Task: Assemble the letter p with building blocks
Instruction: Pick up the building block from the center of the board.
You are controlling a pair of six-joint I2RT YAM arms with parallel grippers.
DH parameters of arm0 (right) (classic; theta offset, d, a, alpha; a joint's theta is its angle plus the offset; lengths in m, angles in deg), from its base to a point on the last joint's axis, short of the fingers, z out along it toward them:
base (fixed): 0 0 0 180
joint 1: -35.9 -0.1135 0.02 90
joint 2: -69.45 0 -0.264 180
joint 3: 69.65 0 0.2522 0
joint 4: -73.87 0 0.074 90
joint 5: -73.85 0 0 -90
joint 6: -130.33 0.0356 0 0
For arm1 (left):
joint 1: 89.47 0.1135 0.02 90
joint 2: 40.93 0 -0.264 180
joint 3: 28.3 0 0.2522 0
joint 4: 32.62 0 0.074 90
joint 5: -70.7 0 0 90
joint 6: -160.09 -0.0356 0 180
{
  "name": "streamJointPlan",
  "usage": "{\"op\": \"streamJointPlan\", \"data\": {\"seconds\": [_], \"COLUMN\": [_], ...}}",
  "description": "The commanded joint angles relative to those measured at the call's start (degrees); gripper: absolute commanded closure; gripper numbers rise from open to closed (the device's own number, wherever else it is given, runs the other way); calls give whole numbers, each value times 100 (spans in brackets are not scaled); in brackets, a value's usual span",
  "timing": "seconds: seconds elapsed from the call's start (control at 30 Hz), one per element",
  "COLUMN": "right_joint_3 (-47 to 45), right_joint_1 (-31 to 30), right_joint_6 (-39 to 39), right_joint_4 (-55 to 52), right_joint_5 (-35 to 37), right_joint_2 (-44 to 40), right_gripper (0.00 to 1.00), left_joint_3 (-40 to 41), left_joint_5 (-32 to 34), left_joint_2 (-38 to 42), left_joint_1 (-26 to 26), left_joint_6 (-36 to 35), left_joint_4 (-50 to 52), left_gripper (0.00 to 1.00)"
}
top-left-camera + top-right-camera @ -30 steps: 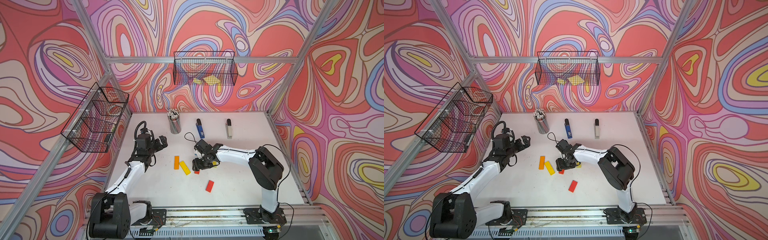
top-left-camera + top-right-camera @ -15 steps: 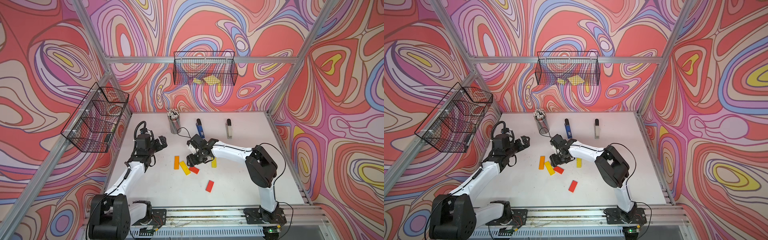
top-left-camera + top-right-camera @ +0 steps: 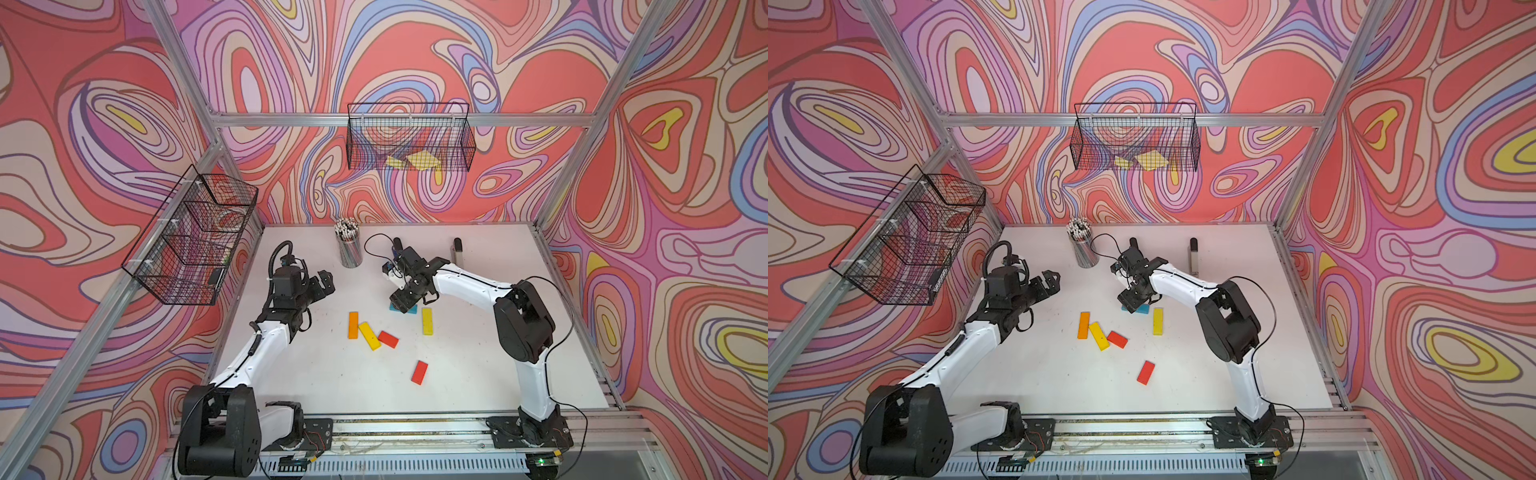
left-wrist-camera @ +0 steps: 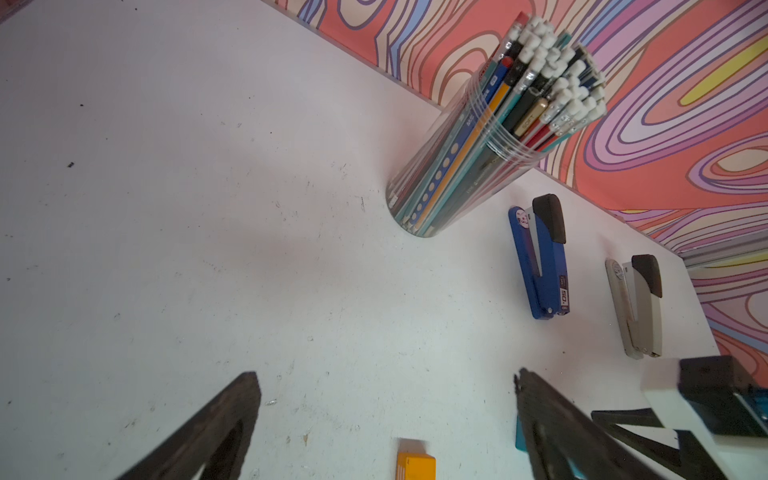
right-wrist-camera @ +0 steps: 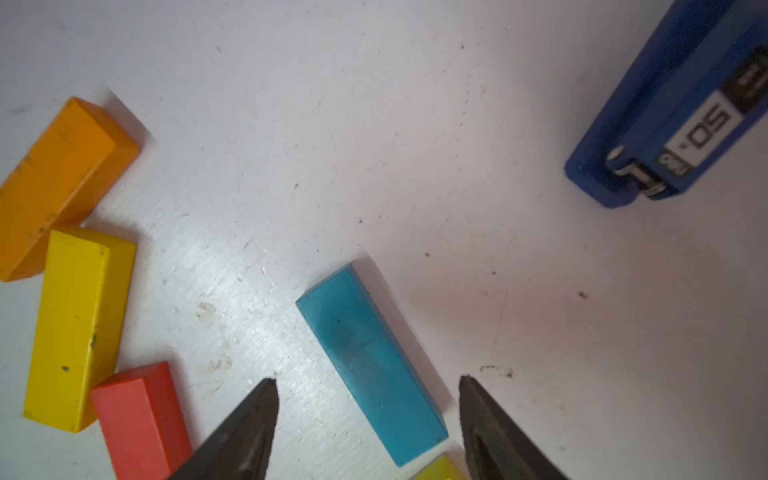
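The building blocks lie loose on the white table and form no letter p. An orange block [image 3: 353,325], a yellow block [image 3: 369,336] and a red block [image 3: 388,339] cluster together. A second yellow block [image 3: 427,321] and a second red block [image 3: 419,372] lie apart. My right gripper [image 5: 368,384] is open low over the light blue block [image 5: 370,361], a finger on each side, neither touching it. My left gripper [image 3: 322,284] hovers wide open and empty at the left; the orange block's end [image 4: 415,461] shows below it.
A clear cup of pencils [image 3: 349,249] stands at the back. A blue stapler [image 5: 673,112] lies just behind the right gripper and a beige stapler [image 3: 457,249] further right. Wire baskets [image 3: 409,137] hang on the back and left walls.
The right gripper has shifted from beside the red block to over the light blue block, its jaws widening. The red block now lies uncovered. The left arm has not moved.
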Motion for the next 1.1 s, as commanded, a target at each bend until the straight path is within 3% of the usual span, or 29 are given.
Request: {"op": "streamJointPlan", "data": {"seconds": [0.0, 0.2, 0.57, 0.63, 0.77, 0.93, 1.07], "right_joint_3": [17, 188, 418, 395, 378, 419, 601], "right_joint_1": [55, 114, 146, 146, 176, 276, 399], "right_joint_6": [-549, -725, -804, -850, -1021, -1693, -2768], "right_joint_4": [-62, -52, -278, -308, -311, -274, -394], "right_joint_5": [-92, -158, -516, -454, -288, -317, -668], "right_joint_2": [128, 397, 731, 734, 683, 558, 498], "right_gripper": [27, 27, 43, 47, 67, 71, 70], "left_joint_3": [-154, -123, -117, -118, -132, -142, -158], "left_joint_5": [-15, -45, 58, 47, 26, 60, 52], "left_joint_2": [51, 12, 90, 79, 59, 108, 125], "left_joint_1": [24, 24, 29, 22, 24, 24, 29], "left_joint_6": [14, 27, -1, 10, 9, -9, 1], "left_joint_4": [24, -20, 26, 0, 1, 31, 44], "left_gripper": [1, 1, 1, 1, 1, 1, 1]}}
